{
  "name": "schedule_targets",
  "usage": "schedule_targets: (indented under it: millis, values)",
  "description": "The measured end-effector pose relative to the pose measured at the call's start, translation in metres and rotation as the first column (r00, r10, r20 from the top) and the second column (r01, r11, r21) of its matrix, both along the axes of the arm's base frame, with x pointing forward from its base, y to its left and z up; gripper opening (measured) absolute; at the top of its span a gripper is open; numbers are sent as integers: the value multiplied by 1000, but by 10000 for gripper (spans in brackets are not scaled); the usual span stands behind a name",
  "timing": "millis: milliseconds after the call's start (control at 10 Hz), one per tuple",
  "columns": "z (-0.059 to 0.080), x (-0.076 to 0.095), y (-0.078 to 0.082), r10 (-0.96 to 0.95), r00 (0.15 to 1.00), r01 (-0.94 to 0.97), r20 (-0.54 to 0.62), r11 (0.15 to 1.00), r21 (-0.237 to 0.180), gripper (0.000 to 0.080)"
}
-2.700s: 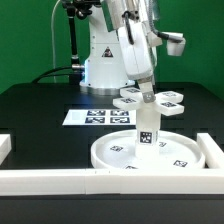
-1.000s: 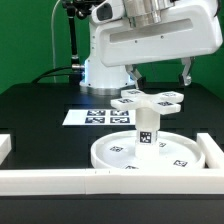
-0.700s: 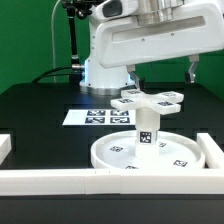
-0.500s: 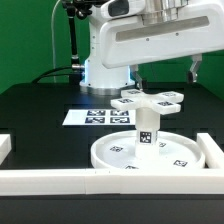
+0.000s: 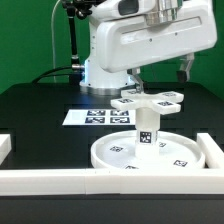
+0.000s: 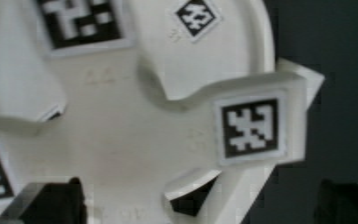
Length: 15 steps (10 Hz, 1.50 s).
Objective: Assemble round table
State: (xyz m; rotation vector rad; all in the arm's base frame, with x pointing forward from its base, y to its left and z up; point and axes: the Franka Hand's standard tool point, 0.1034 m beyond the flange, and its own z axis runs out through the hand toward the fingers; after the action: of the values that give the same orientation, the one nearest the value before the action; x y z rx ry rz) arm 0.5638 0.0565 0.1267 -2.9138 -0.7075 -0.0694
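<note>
From the exterior view's left to its right: a white rail bar (image 5: 45,182) runs along the near edge of the black table (image 5: 35,110), and the marker board (image 5: 98,117) lies flat farther back. Next comes the round table itself. Its large disc (image 5: 180,152) lies face down by the near rail, the short leg (image 5: 147,124) stands upright from the disc's middle, and the cross-shaped foot (image 5: 150,98) sits on top of the leg. Another rail (image 5: 213,150) closes off the right side.

Judging from this, the three parts are stacked in their final order, so the assembly looks nearly or fully done. Whether the foot is screwed tight cannot be read from the pictures; a final tightening or check may be all that is left.

The gripper (image 5: 160,72) hangs above the foot, close to it, with its two fingers spread wide and holding nothing. The wrist view looks down on the foot (image 6: 149,140) and the disc (image 6: 194,30) below it, with dark fingertips (image 6: 51,198) at the frame's edge.

Compared with the frame from 2.7 seconds ago, where the arm reached down to the foot, the arm has lifted slightly. The table parts have not moved, except that the foot has turned slightly.
</note>
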Motion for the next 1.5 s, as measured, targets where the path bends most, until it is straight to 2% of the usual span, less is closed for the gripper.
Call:
schedule_targets:
  millis: [300,600,1000,1500]
  values:
    - [-3,0,-6,323,946,-321,28,946,-47,649]
    - [-6,-1,-13,581,813,-577,34,812,-89,649]
    - [-12,-1,-23,706,707,-701,26,706,-103,649]
    - [-23,1,-20,697,717,-693,10,714,-100,649]
